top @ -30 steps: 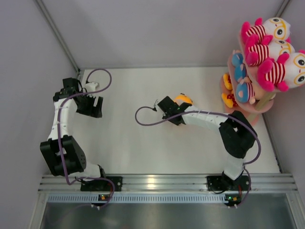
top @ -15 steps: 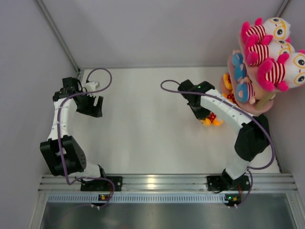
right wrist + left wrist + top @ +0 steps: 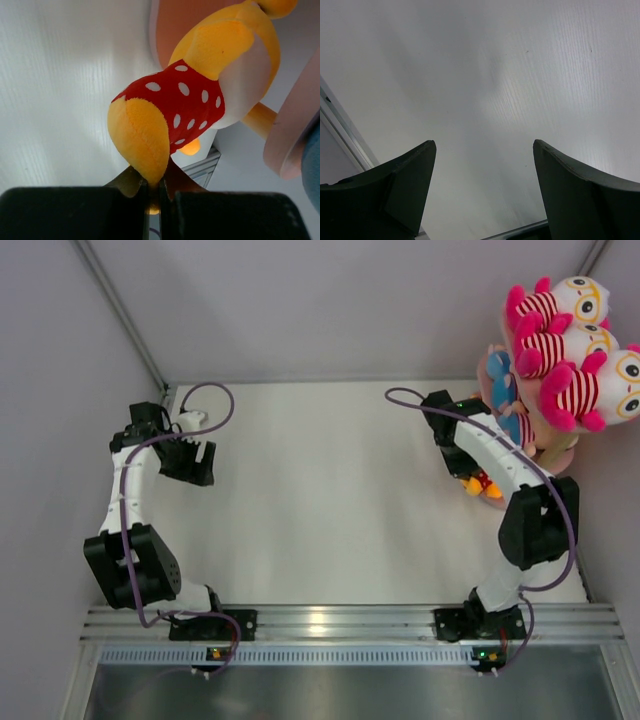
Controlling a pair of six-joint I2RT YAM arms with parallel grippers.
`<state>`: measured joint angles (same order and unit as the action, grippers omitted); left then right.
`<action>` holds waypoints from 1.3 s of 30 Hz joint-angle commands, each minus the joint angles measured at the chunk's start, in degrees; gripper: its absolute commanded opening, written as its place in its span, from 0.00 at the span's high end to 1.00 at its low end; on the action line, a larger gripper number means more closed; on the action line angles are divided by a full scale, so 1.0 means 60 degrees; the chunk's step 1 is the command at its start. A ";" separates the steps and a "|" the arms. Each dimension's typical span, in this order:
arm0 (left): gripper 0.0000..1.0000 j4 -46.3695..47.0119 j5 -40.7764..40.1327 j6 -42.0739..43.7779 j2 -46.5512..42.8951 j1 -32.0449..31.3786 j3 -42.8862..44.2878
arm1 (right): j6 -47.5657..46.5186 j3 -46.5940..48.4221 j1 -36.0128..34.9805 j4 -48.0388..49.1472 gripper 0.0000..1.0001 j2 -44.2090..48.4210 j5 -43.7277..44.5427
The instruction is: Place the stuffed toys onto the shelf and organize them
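Over from mid-counter comes the right arm [image 3: 497,452], and the polka-dot toy [image 3: 175,100] now hangs at the lowest board of the shelf [image 3: 292,150]! Right jaws are clenched on its yellow leg. Striped toys [image 3: 570,350] fill the top tier. Left jaws hang released over the counter [image 3: 495,75].

Top view: bright, even, diffuse light falls on the white worktop [image 3: 300,510], and the shadows under my arms are faint and soft-edged. A white glare spot sits on the metal rail [image 3: 318,620] at the near edge.

Left wrist view: my left claw [image 3: 485,145] appears as dark, nearly featureless shapes against the pale worktop, which is crossed by a soft grey shadow band.

Right wrist view: my right claw [image 3: 155,187] is underexposed black. The orange-yellow doll [image 3: 175,100] is well lit, with sharp stitching. The pink shelf board [image 3: 295,130] at the right edge is blurred.
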<state>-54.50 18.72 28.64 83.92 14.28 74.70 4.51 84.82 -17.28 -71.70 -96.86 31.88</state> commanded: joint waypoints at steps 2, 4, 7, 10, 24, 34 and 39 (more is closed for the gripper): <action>0.15 -0.0072 0.0293 0.0104 0.0002 0.0080 0.0309 | -0.0313 0.0250 -0.0488 0.0861 1.00 0.0045 -0.0537; 0.15 -0.0086 0.0351 0.0060 0.0046 0.0080 0.0324 | -0.0240 0.0205 -0.0986 0.0920 1.00 -0.0014 -0.0552; 0.15 -0.0072 0.0381 0.0075 0.0047 0.0080 0.0324 | 0.0111 0.0088 -0.1470 0.0701 1.00 0.0000 0.0104; 0.15 -0.0057 0.0308 0.0089 0.0017 0.0095 0.0310 | 0.0433 -0.0117 -0.1603 0.0350 1.00 0.0059 0.0867; 0.15 -0.0072 0.0337 0.0002 -0.0027 0.0080 0.0295 | -0.1849 -0.1450 -0.3885 0.3655 1.00 -0.0174 -0.0156; 0.15 -0.0072 0.0044 0.0104 -0.0100 0.0095 0.0178 | -0.3959 -0.2180 -0.5880 0.6645 0.24 0.0130 -0.0877; 0.15 -0.0072 0.0073 0.0075 0.0017 0.0124 0.0177 | -0.4223 -0.2476 -0.4697 0.6897 0.19 0.1932 -0.0551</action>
<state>-54.52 18.59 28.64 84.03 14.55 74.70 -18.61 69.17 -50.61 -35.22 -93.69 26.24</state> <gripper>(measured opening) 0.845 0.808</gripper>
